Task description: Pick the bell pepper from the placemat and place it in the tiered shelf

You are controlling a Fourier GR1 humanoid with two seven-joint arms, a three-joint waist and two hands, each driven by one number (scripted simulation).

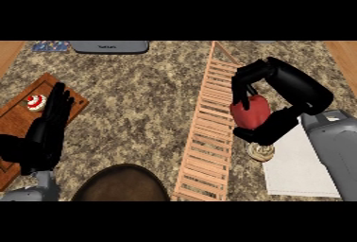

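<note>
A red bell pepper is held in my right hand, whose fingers and thumb curl round it. The hand holds it just right of the wooden slatted tiered shelf, at the shelf's right edge and above the counter. The white placemat lies at the lower right, partly hidden by my right forearm. My left hand rests open at the left, fingers straight and pointing up, over a wooden board.
A wooden cutting board at the left carries a small cupcake. A tan round item sits at the placemat's left edge. A dark brown bowl is at the bottom centre. A grey appliance stands at the back.
</note>
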